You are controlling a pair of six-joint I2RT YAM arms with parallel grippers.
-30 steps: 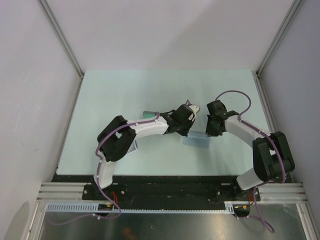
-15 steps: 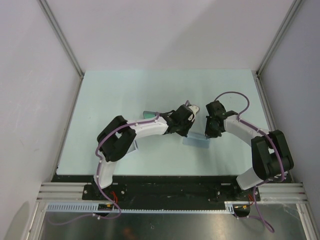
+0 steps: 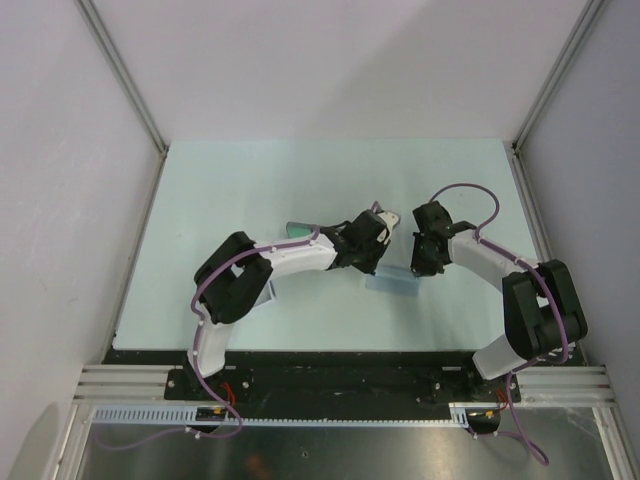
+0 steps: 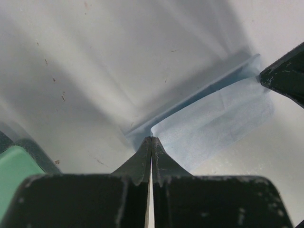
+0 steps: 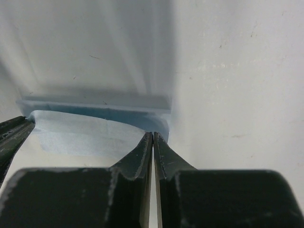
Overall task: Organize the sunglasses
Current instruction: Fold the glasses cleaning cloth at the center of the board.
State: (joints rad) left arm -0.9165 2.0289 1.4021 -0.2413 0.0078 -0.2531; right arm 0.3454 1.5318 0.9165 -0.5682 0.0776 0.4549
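Observation:
The flat grey-blue cloth [image 3: 396, 281] lies on the table between my two grippers. My left gripper [image 3: 377, 266] is shut on its left corner, which shows in the left wrist view [image 4: 151, 138] with the cloth [image 4: 213, 121] lifted in a fold. My right gripper [image 3: 419, 267] is shut on the right corner [image 5: 153, 134] of the cloth [image 5: 85, 135]. A small white piece [image 3: 387, 214] shows just past the left wrist; I cannot tell whether it is the sunglasses. Otherwise the sunglasses are hidden.
A teal object [image 3: 298, 229] lies behind the left forearm and shows at the lower left of the left wrist view [image 4: 13, 166]. A grey oblong thing [image 3: 264, 291] lies partly under the left elbow. Side walls stand close on left and right.
The right wrist has edged slightly to the left. Both grippers stay shut on the cloth, and the left arm has not visibly moved.

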